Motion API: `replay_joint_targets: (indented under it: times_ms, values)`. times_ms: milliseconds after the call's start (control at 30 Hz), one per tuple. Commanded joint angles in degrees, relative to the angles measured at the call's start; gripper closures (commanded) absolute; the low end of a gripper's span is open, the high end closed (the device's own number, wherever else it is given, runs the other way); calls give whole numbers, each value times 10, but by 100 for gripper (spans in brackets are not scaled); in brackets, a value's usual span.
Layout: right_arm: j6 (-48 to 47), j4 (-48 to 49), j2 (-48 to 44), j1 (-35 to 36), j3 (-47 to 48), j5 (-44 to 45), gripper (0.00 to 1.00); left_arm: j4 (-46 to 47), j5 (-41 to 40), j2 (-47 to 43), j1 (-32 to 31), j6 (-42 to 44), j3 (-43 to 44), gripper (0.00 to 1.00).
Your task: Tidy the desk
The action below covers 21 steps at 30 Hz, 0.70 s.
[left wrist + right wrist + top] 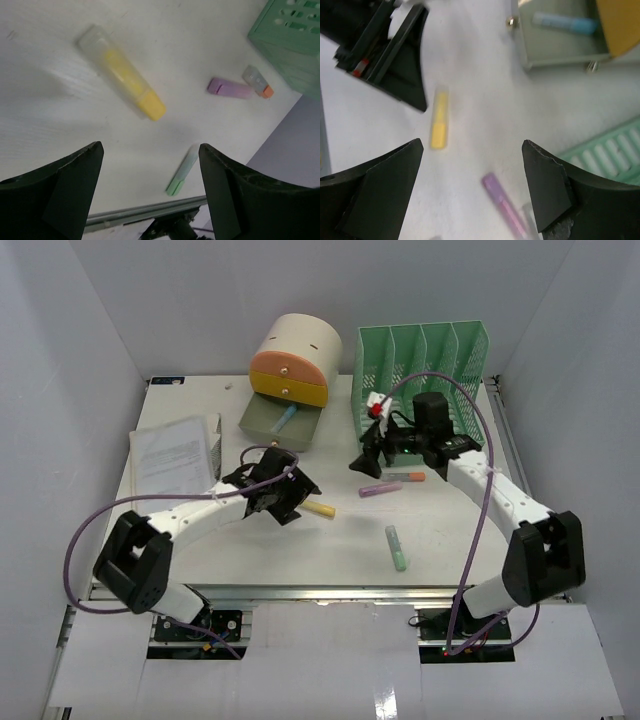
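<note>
Left gripper point(150, 165) hung low over the desk point(300, 560), fingers spread wide and empty. The yellow highlighter point(122, 70) lay just ahead of it, slantwise to the jaws and not yet between them. Right gripper point(472, 160) was likewise spread and holding nothing, poised above the purple highlighter point(502, 202), with the orange-capped marker point(403, 477) just beside that. A green highlighter point(396, 547) lay apart, nearer the metal rail point(320, 590).

My reading was that the step in hand was picking up the yellow one for the open drawer point(278, 425), where a blue highlighter point(565, 22) already lay. To do it well, the left wrist should advance until the barrel sits midway between the fingers. It should then turn so the jaws close across the short width, at mid-barrel and not on the cap end, going down until the tips nearly meet the top before closing. A round barrel would likely roll or skid if only one finger touched first. The two grippers sat near each other, the left one showing in the right wrist view, so one arm had best wait while the other moved.

The desk filled the middle of the overhead view as a smooth, pale white tabletop with little grip, the rail along its near edge by the arm bases. At the back stood the domed drawer unit point(292, 360) and a green file rack point(420, 370). A sheaf of papers point(170, 455) lay at the left edge. Plain white walls closed in the back and both sides.
</note>
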Motion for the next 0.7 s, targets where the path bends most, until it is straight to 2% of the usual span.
replay_joint_targets:
  times_ms: [0, 133, 367, 467, 667]
  values:
    - [-11, 8, -78, -59, -123, -92, 14, -146, -62, 116, -17, -63, 117, 14]
    - [2, 47, -141, -103, -191, -117, 14, -213, -67, 194, -24, -63, 205, 18]
    - [10, 60, -177, -140, -200, -149, 14, -296, -81, 276, -25, -41, 314, 25]
    - [11, 61, -181, -143, -200, -155, 14, -321, -78, 311, -25, -37, 347, 34]
    - [12, 63, -197, -159, -204, -163, 14, -352, -64, 363, -25, -12, 383, 43]
